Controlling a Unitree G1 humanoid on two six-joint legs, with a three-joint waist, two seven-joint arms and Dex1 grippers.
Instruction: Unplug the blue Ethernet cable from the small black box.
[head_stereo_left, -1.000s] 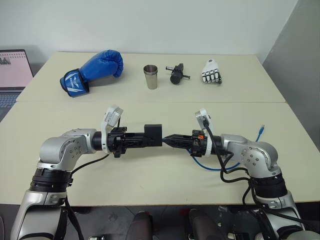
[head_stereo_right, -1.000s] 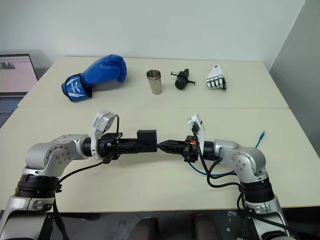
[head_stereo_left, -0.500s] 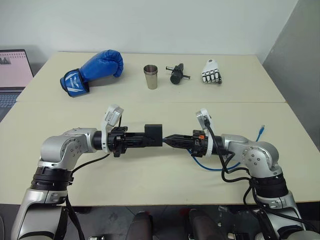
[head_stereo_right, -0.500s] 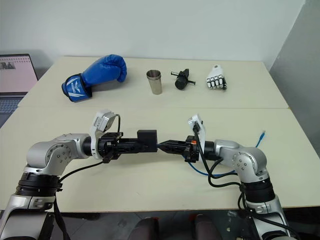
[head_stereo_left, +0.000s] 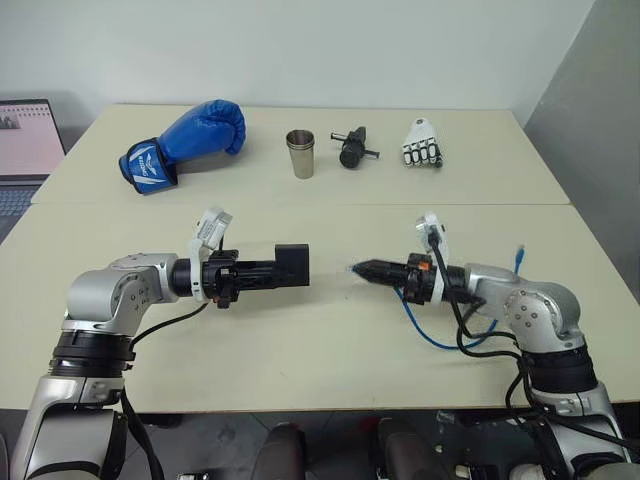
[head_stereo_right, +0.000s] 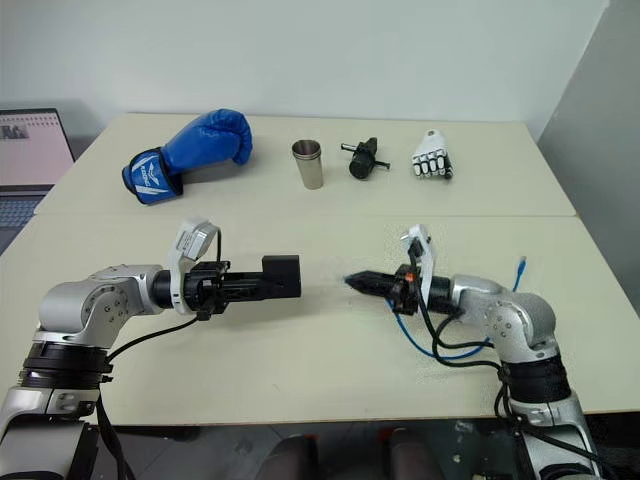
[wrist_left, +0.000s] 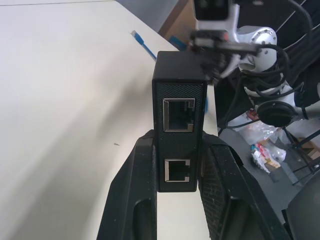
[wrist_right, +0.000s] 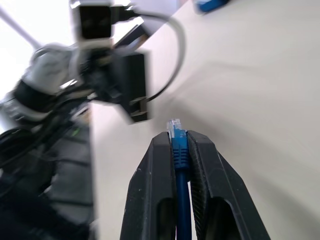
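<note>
A: Start big. What's across the frame?

B: A pale counter (head_stereo_left: 320, 330) fills most of the head view. Along its far edge, in the upper part of the frame, sit a blue boxing glove (head_stereo_left: 185, 142), a steel cup (head_stereo_left: 301, 153), a black cylindrical gadget (head_stereo_left: 352, 148) and a small white model hand (head_stereo_left: 422, 143). A laptop (head_stereo_left: 25, 150) peeks in at the far left edge.

A: And the robot's hands?

B: The left hand (head_stereo_left: 262, 273), at centre left, is clamped on the small black box (head_stereo_left: 292, 265), held above the counter. The left wrist view shows the box (wrist_left: 179, 120) pinched between the two fingers, both its sockets empty. The right hand (head_stereo_left: 362, 269), at centre right, is shut on the blue Ethernet cable (head_stereo_left: 440, 335); the right wrist view shows the clear plug (wrist_right: 174, 126) poking out just past the fingertips.

A: So the plug is out?

B: I judge so: there is open counter between box and plug, and nothing sits in either socket. The rest of the cable loops down under the right arm, and its other plug (head_stereo_left: 520, 255) lies on the counter toward the right edge.

A: What could still go wrong?

B: The slack runs close to the right arm's black wires (they look tangled together near the wrist), so a wide swing could snag the loop and drag the free end off the counter. The box is gripped low on its body; a jolt might pivot it between the fingers. And letting go of either thing from this height would drop it onto the counter.
</note>
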